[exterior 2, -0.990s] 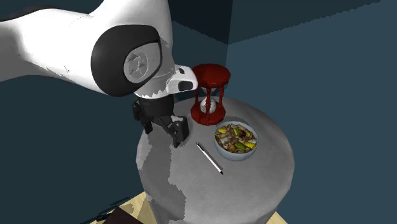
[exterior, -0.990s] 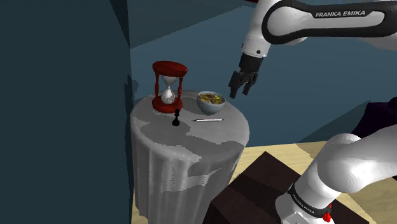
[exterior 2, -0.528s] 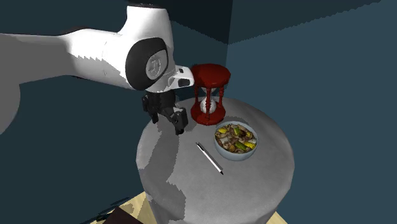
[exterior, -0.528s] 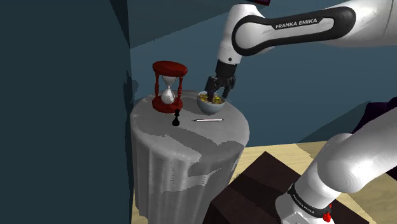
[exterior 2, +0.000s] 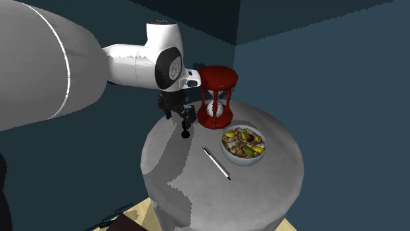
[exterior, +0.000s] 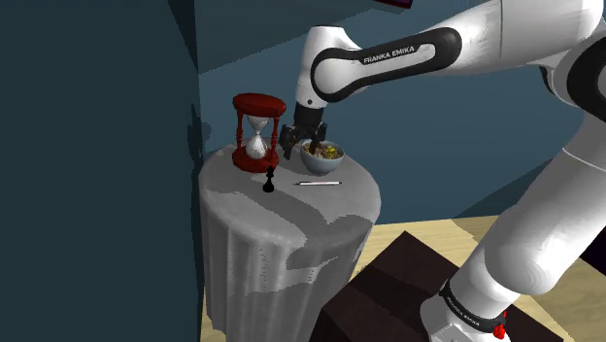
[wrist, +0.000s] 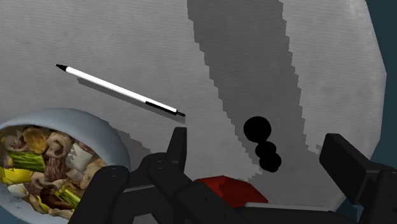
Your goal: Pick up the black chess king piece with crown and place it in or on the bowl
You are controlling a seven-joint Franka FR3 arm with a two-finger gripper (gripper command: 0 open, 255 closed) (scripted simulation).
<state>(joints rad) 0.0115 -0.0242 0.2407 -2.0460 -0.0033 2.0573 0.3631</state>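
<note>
So the gripper (exterior: 301, 146) is hanging right next to the red hourglass (exterior: 258, 131), up around its top half, on the side where the bowl (exterior: 321, 158) sits. The fingers (wrist: 179, 145) are spread wide with nothing in them. In the wrist view the black chess king (wrist: 261, 144) shows from above in the gap between them, but neither finger touches it.

The king is standing upright on the round grey-draped table (exterior: 291, 209), just beside the hourglass base, on the side facing the shoulder camera. It's not in the bowl.

The bowl is pale and full of mixed food (yellow, green and brown bits, can't tell what exactly). It stands near the hourglass too, a bit farther from it than the king. A thin white pen with dark ends (exterior: 318, 183) lies flat on the cloth, farther from the hourglass than the king is, and close to the bowl without touching it.
</note>
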